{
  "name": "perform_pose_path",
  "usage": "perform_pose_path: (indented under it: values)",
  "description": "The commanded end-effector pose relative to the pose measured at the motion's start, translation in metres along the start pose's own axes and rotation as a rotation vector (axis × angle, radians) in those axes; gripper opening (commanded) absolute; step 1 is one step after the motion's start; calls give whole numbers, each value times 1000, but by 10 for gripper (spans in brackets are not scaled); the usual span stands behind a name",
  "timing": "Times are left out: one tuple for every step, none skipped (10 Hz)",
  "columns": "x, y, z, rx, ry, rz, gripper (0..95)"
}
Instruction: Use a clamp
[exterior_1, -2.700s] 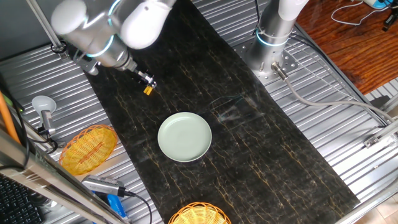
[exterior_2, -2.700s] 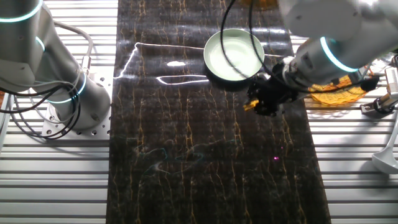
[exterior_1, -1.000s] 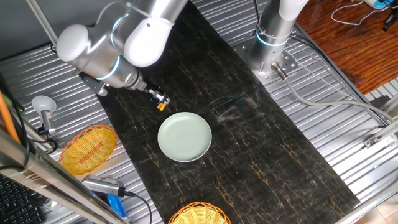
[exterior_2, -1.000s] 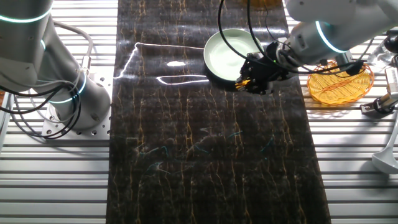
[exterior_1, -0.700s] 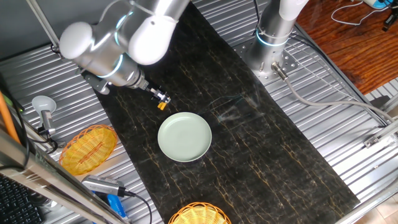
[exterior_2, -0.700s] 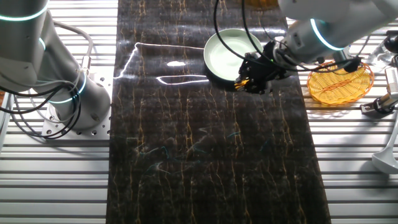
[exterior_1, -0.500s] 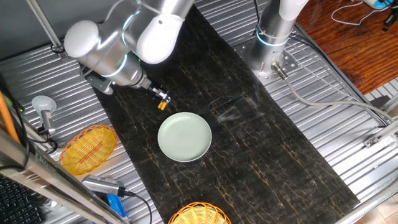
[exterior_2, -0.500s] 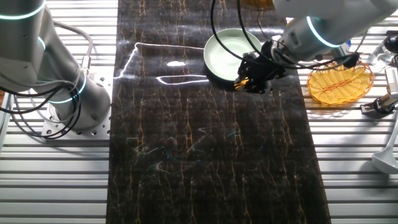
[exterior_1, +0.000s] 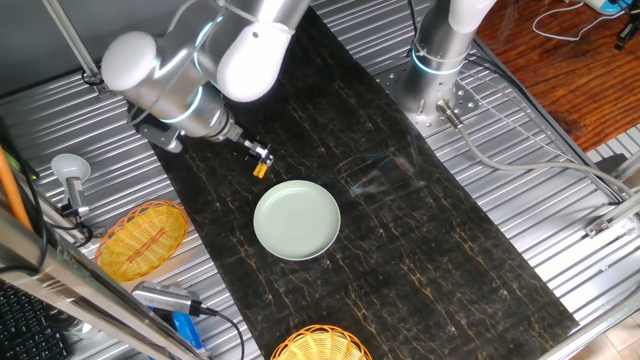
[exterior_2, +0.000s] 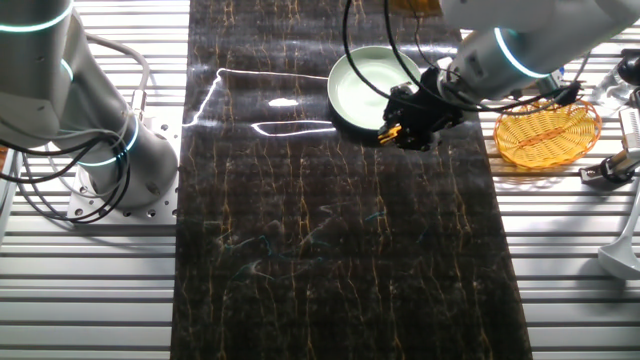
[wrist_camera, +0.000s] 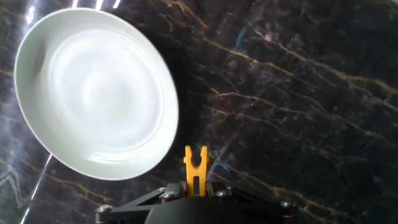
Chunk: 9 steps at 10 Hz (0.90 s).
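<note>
One clamp (wrist_camera: 195, 168) between the jaws; prongs beside plate (wrist_camera: 37, 134)

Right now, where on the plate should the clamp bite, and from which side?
Judgement: the thin raised rim of the plate nearest the clamp, approached from the gripper side. In the hand view the clamp's two prongs point forward, just off that edge and apart from it. The plate lies flat on the dark mat, so only the rim gives the prongs something to straddle.

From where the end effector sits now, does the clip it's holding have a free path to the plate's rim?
Probably yes. The end effector holds the clamp with its prongs pointing forward, just beside the plate; only bare dark table shows between them, nothing blocking.
</note>
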<state>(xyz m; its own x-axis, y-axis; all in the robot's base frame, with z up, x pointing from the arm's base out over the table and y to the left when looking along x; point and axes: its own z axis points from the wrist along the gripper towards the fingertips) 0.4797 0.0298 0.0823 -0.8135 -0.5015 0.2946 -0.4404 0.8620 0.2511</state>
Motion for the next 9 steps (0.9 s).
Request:
perform_pose_path:
  values:
    - [-1,0,0,-53,6,28,0]
    - [-1,0,0,-62,15,35,0]
    - [-1,0,0,-83,38,53,0]
    - [-1,0,0,-88,54,59,0]
    - [-6,12,2,-93,74,81,0]
    - [-9,23,7,-89,77,94,0]
    - [-11,30,11,-87,78,100,0]
    - [-14,35,14,-81,79,108,0]
    - [-16,37,16,-74,82,118,0]
